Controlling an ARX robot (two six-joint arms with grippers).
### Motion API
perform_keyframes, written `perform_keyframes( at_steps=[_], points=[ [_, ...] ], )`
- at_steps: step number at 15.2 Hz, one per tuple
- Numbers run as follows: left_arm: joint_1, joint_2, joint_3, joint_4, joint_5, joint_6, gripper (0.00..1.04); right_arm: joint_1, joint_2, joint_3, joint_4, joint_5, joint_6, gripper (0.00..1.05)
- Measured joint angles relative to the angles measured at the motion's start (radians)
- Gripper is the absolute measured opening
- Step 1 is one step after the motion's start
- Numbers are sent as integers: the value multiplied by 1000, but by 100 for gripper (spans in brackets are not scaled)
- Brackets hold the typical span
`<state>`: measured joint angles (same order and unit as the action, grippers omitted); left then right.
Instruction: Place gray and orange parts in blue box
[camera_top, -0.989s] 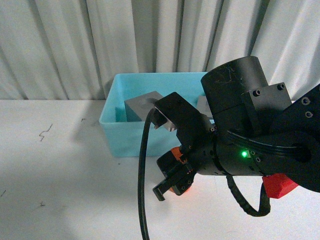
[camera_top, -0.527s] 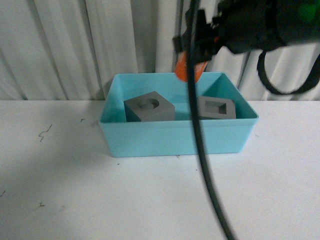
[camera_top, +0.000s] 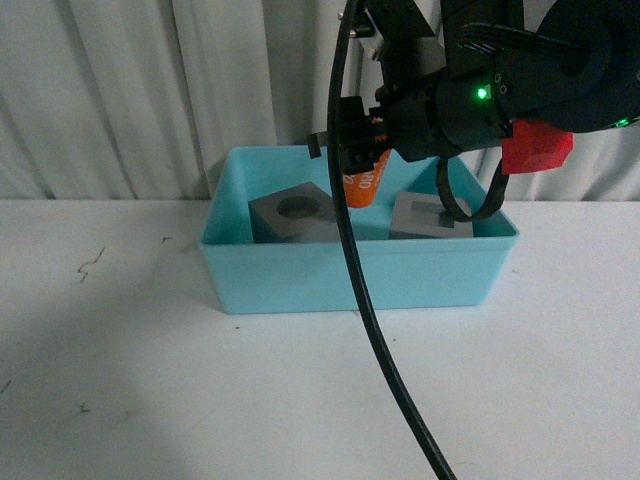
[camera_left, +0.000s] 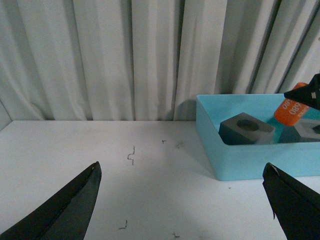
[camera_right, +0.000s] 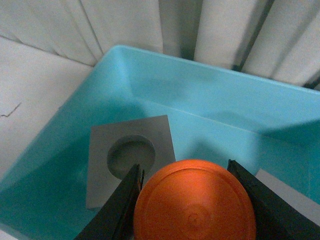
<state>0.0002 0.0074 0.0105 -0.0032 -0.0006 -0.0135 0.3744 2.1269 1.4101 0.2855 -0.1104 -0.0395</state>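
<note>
My right gripper is shut on the orange cylinder and holds it tilted over the middle of the blue box. Its round end fills the space between the fingers in the right wrist view. Inside the box lie a gray cube with a round recess on the left and a gray cube with a square recess on the right. The left gripper is open over bare table, left of the box; the cylinder shows there too.
A white curtain hangs close behind the box. A black cable from the right arm runs down across the box front to the near table. The white table has small dark marks on the left.
The right arm rose from the table in front of the box with the cylinder, swung up over the box, and has now come down closer to the box's inside.
</note>
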Motion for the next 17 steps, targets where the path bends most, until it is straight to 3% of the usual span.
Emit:
perform_keyframes(
  at_steps=[15,17],
  points=[
    [0,0,0,0,0,0,98,8,83,-20,-24,55,22,47],
    [0,0,0,0,0,0,98,12,83,-20,-21,51,22,64]
  ],
)
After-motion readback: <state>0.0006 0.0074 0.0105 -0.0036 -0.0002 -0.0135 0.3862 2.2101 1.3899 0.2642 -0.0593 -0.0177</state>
